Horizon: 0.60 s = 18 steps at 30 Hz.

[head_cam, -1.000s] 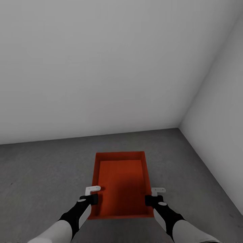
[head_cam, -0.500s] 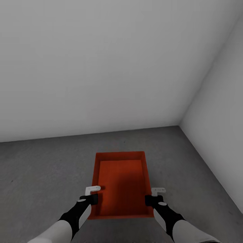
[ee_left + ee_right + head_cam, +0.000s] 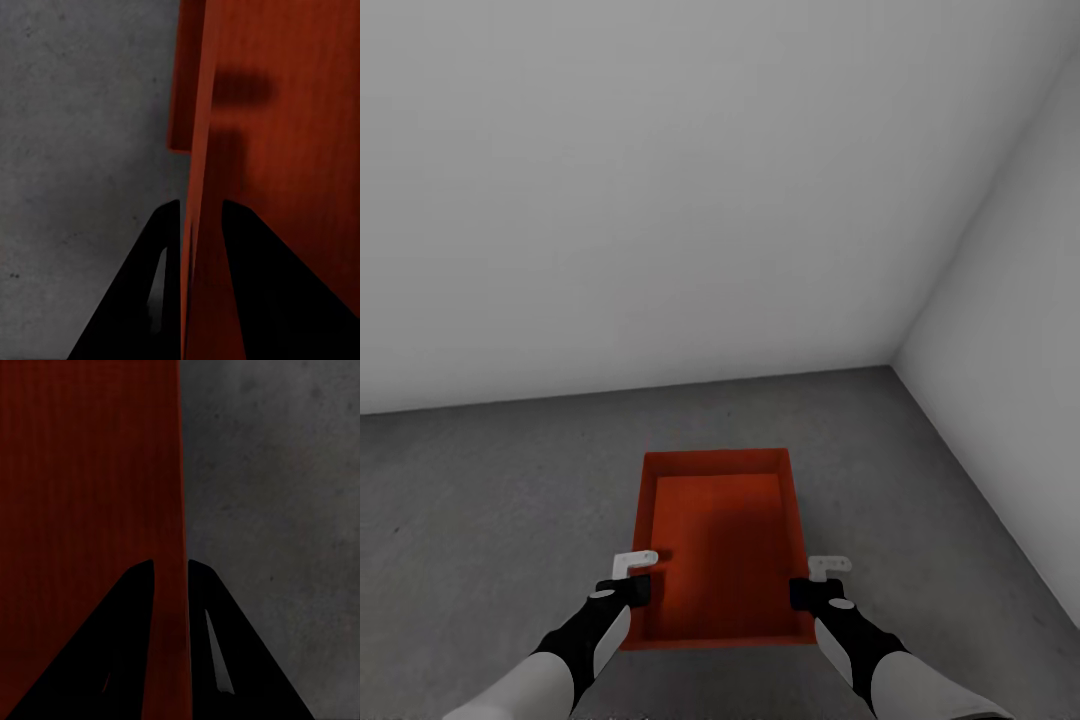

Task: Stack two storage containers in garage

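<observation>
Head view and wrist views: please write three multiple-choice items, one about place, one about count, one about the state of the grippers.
1. Where is the bin?
A. over the grey floor, near a wall corner
B. on a sofa
C. on a shelf

2. How many bins show?
A. three
B. one
C. none

3. How do the grippers hold it?
A. both open beside it
B. left alone grips
C. each pinches a side wall

Key: 1 A, grey floor surrounds it; 2 B, a single orange-red bin; 3 C, left gripper and right gripper each straddle a wall.

We see a matt orange-red storage container (image 3: 720, 540) on rough, mottled concrete-like floor (image 3: 490, 500); walls (image 3: 660, 200) smooth, matt white.
</observation>
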Tool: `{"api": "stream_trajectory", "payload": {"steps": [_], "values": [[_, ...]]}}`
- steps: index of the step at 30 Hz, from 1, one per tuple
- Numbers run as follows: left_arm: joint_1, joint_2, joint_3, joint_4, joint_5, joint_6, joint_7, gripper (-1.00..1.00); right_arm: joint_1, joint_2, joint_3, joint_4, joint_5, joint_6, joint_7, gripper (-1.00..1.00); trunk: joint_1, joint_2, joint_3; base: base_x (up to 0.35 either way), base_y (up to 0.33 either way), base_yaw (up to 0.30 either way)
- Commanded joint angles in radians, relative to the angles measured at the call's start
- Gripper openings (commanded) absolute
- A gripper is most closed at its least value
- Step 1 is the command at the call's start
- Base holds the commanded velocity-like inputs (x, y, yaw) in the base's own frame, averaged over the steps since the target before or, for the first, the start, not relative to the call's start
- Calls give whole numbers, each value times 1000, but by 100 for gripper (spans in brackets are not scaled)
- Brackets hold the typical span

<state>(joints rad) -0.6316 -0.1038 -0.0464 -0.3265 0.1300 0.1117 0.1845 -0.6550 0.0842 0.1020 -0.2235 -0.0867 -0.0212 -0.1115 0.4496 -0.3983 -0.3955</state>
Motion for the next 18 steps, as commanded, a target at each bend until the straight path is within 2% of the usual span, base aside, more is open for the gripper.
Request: {"api": "stream_trajectory", "payload": {"steps": [1, 18], "values": [[-1, 32, 16, -13, -13, -37, 26, -100, 0, -6, 1, 3, -10, -3, -8, -100, 0, -2, -3, 0, 0, 0], [-1, 32, 16, -13, -12, -37, 26, -100, 0, -7, 1, 3, -10, -4, -8, -100, 0, -2, -29, 0, 0, 0]]}}
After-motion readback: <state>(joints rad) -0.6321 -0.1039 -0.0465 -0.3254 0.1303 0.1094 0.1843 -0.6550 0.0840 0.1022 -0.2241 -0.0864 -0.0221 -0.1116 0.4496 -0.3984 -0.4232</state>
